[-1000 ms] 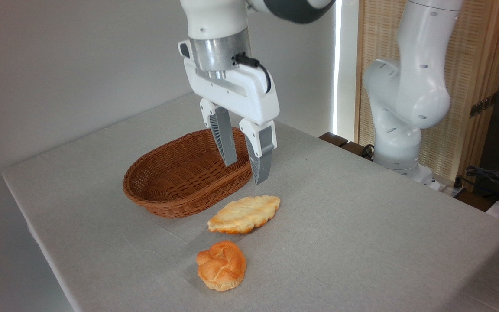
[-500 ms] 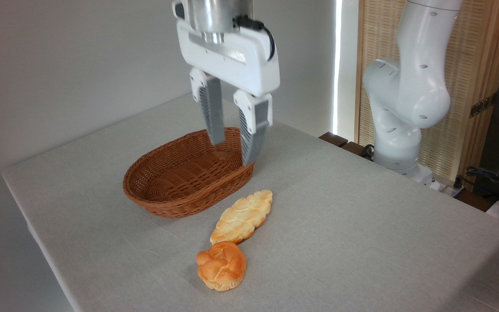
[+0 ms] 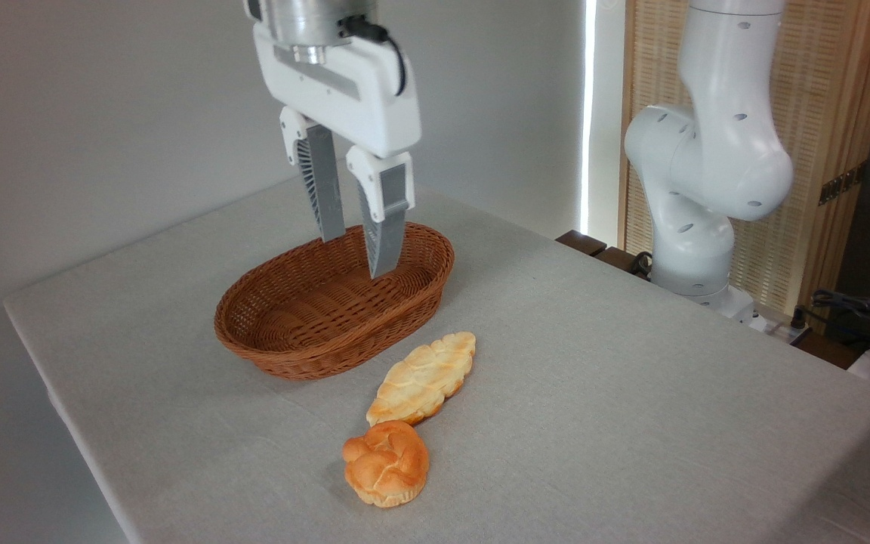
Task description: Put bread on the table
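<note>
The pale golden leaf-shaped bread (image 3: 423, 377) lies flat on the grey-clothed table (image 3: 601, 393), just in front of the wicker basket. Its near tip touches or almost touches a round knotted bun (image 3: 387, 462). My gripper (image 3: 356, 253) hangs above the brown oval basket (image 3: 333, 304), well up and left of the bread. It is open, and nothing is between its grey fingers (image 3: 386, 242).
The basket holds nothing. The arm's white base (image 3: 695, 249) stands at the table's far right edge, in front of a wooden slatted screen. Cables and a dark object lie off the table at far right.
The bread went from tilted on its edge to lying flat beside the bun. My open gripper rose and shifted left, from over the bread to above the basket.
</note>
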